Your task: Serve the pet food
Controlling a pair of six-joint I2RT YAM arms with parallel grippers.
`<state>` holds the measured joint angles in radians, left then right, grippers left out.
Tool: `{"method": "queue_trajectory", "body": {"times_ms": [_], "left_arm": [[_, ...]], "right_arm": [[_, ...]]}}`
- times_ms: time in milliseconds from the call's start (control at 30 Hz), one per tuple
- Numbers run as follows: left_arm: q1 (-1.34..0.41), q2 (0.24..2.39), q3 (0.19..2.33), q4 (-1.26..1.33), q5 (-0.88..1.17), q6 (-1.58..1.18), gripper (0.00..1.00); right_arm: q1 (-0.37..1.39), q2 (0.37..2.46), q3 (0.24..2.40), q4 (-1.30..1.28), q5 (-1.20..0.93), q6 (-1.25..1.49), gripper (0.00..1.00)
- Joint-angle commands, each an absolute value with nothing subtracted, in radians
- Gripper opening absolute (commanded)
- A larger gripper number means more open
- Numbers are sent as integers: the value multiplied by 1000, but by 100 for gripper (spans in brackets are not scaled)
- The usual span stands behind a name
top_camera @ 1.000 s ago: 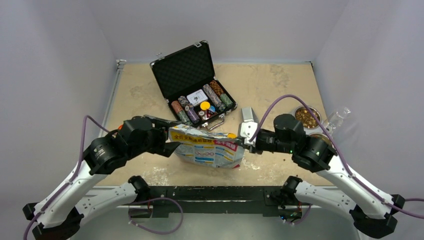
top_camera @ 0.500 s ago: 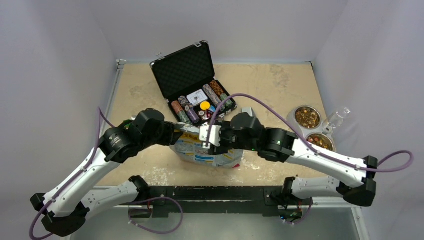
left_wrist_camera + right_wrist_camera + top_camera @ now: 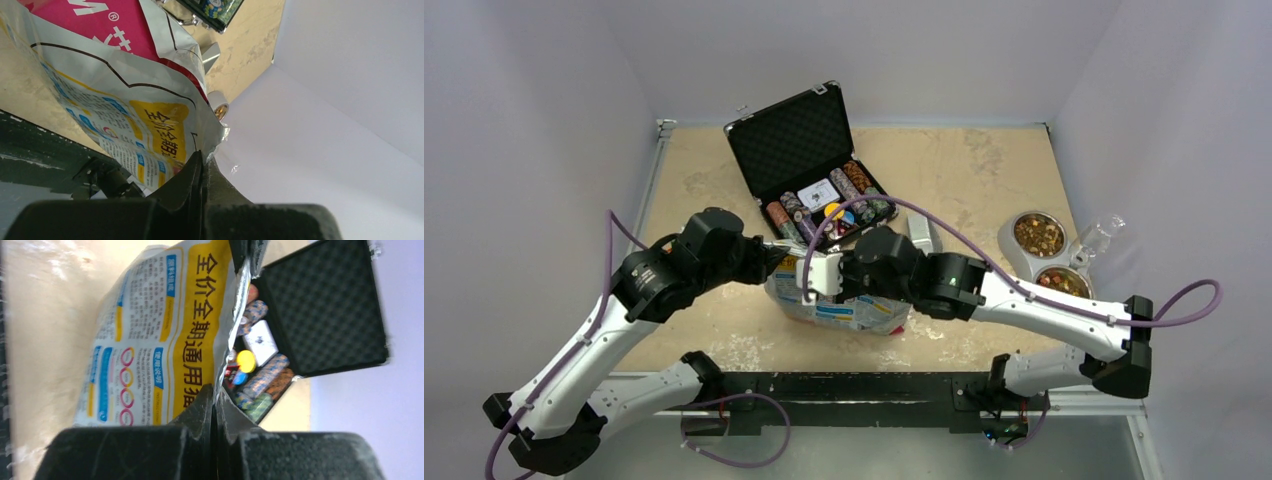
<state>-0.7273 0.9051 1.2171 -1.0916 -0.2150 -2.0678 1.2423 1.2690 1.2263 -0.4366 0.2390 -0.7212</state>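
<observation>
left gripper (image 3: 202, 161) and right gripper (image 3: 215, 392) have both just clamped onto the top edge of the bag (image 3: 864, 312), the right arm having swung across. pet food (image 3: 1037, 234) lies in the bowls (image 3: 1014, 222) well right; probably about to open the bag.

White arms (image 3: 584, 345), purple cables (image 3: 894, 201) — black left tool (image 3: 202, 160), right tool (image 3: 215, 390)
</observation>
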Motion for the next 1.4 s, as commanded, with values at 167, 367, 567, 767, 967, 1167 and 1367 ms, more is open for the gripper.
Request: {"method": "queue_trajectory", "body": {"times_ms": [167,367,567,767,967,1167,1367], "left_arm": [[-666,903,1259,-1144,-263,-2021,0],[-658,907,1254,-1145,-224,-2026,0],[-655,902,1208,-1048,-99,-2031,16],[-657,949,1218,-1027,37,-2001,65],[-657,1003,1231,-953,73,-1986,54],[-657,969,1206,-949,38,-2000,19],[-657,946,1177,-924,45,-2022,11]], "right_arm": [[994,1218,1401,-741,-498,-405,0],[914,1287,1403,-708,-873,-220,0],[903,1280,1428,-638,-708,-146,0],[924,1287,1469,-664,-468,-199,0],[1041,1300,1477,-668,-267,-252,12],[1094,1323,1490,-669,-182,-319,35],[1125,1419,1564,-648,-76,-350,34]]}}
